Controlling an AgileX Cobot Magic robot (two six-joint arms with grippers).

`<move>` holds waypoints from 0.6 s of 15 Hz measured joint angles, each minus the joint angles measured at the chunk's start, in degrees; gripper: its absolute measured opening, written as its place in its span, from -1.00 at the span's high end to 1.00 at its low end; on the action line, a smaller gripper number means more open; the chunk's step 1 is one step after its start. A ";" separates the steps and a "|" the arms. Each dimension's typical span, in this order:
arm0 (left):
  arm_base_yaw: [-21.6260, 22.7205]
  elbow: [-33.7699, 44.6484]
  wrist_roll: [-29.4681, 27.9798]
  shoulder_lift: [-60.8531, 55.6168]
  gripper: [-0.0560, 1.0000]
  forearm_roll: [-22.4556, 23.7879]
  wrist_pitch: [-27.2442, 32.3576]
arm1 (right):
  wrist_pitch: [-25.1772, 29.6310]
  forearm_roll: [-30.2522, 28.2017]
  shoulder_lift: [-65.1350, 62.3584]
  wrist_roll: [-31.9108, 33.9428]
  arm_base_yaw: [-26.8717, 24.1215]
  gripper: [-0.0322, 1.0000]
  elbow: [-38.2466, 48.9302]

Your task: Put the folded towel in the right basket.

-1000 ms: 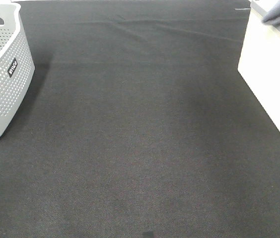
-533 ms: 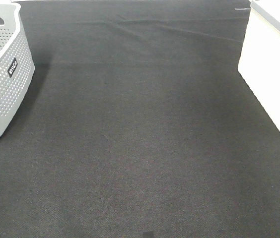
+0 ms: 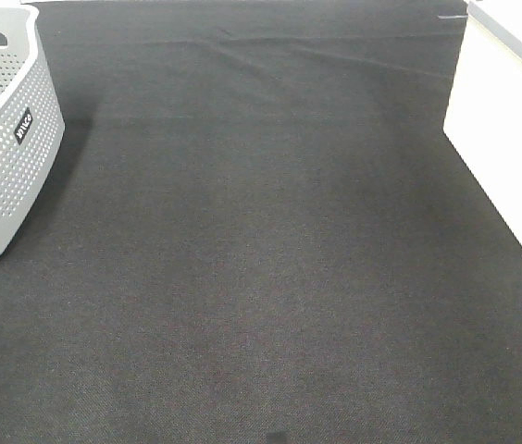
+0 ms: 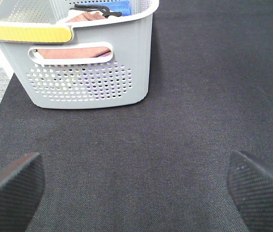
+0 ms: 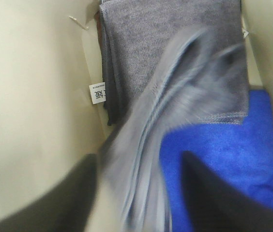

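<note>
Bench (image 3: 261, 268): black mat.
Left basket (image 3: 11, 157): grey, perforated, at the far left corner, cloths inside.
Right basket (image 3: 502, 139): white, at the right edge.
Towel (image 5: 175, 92): grey, blurred, inside the right basket, over a blue cloth (image 5: 223, 164) and a grey cloth (image 5: 141, 34).
Right pincer (image 5: 139, 164): released, fingers spread either side of the towel.
Left pincer (image 4: 135, 162): released, fingers wide apart, over the bench near the left basket.
</note>
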 joint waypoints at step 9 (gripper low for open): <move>0.00 0.00 0.00 0.00 -0.95 0.00 0.00 | 0.00 -2.23 -3.15 -0.23 10.77 -0.48 0.00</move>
